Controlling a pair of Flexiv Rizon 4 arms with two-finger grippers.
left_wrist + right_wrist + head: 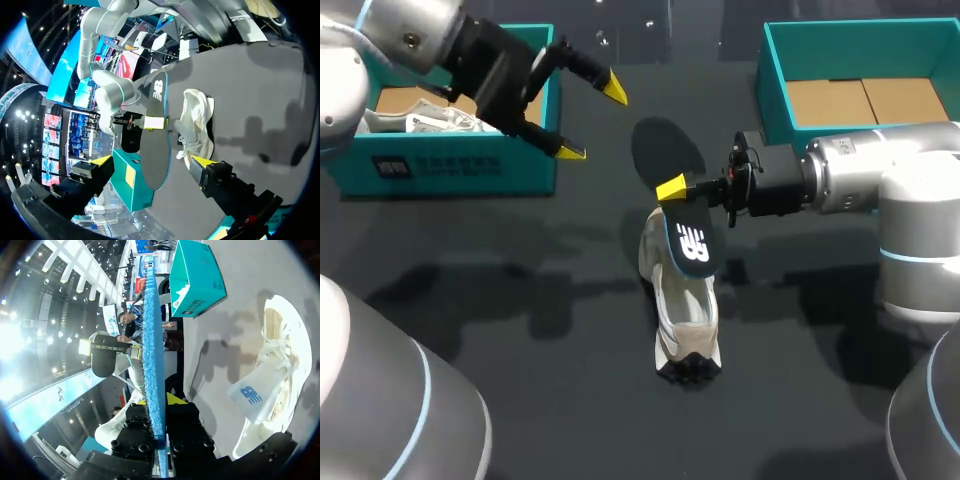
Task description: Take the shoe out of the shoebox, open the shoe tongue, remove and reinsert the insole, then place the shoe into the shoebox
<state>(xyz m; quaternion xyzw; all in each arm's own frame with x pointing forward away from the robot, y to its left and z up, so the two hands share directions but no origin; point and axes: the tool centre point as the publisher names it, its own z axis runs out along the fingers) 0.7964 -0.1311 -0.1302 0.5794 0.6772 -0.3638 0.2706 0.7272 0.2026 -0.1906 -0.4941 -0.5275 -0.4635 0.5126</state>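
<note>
A: Where is the shoe?
B: The pale shoe [686,315] sits on the dark desk [520,330], just below the middle of the frame, apart from both boxes.
A: And the insole?
B: The insole [665,150] is out of the shoe and held in the air at the centre of the frame. Its dark end points up and its printed end is down over the shoe's opening. I can't tell whether it touches the shoe.
A: What holds it?
B: The right hand [676,190], coming in from the right edge, is clenched on the insole at its middle, from both faces. In its wrist view the insole's blue edge runs straight out between its fingers.
A: The left hand?
B: The left hand [592,121] hovers at the upper left, released, its fingers spread wide around nothing, just to the right of the teal shoebox [450,170].
A: The other box?
B: A second teal shoebox [775,95] stands at the upper right, its brown cardboard floor showing
</note>
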